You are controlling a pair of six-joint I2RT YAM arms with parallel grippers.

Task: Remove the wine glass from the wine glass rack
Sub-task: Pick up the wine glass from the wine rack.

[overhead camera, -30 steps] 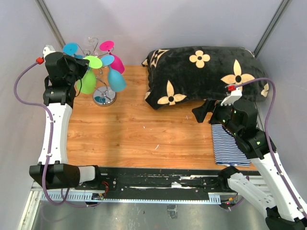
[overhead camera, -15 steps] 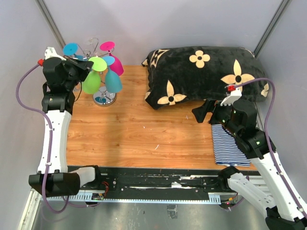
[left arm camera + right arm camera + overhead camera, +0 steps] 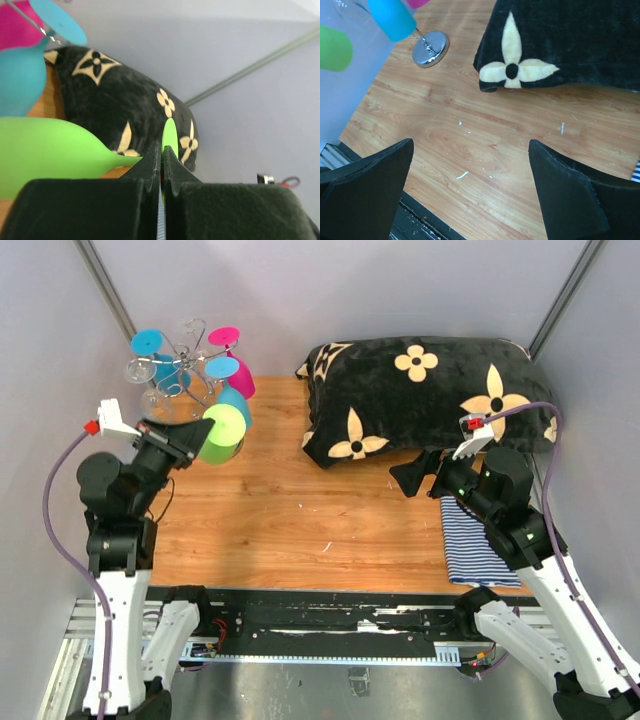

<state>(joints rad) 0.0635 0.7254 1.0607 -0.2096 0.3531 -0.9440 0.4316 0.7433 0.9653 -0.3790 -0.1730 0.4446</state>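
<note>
Hidden and cropped parts

In the left wrist view the green glass (image 3: 50,150) runs off the left edge, its stem vanishing between the left pincer's (image 3: 161,152) fingers. Overhead, the right arm (image 3: 520,530) covers part of the striped cloth (image 3: 468,550).

A black plush pillow (image 3: 420,405) with cream flowers lies across the far right part of the wooden table (image 3: 290,525). A blue-and-white striped cloth (image 3: 465,545) lies flat at the table's right edge, on the near side of the pillow. A few small white flecks (image 3: 462,174) dot the bare wood in the middle.
</note>
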